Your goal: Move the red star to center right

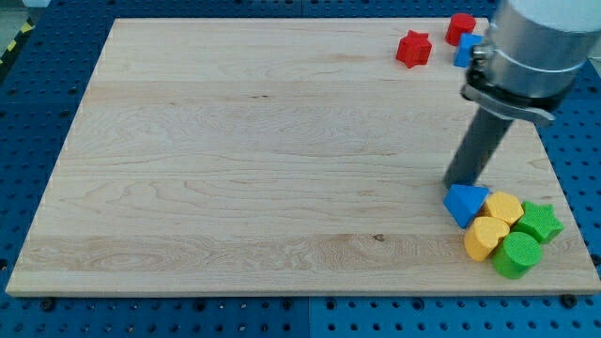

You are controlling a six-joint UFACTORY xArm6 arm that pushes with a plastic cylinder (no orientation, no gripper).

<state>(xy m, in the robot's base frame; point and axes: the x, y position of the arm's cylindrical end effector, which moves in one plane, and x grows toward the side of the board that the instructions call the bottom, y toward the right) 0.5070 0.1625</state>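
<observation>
The red star (413, 48) lies near the view's top right of the wooden board (235, 160). My tip (456, 183) rests on the board at the lower right, just above and touching or almost touching the blue triangle (464, 203). The red star is far above my tip. A second red block (459, 27) and a blue block (467, 50) sit right of the red star, partly hidden by the arm.
A cluster sits at the lower right: blue triangle, yellow hexagon (504, 207), yellow heart (485, 238), green star (539, 222) and green round block (516, 254). The arm's grey body (531, 52) covers the top right corner.
</observation>
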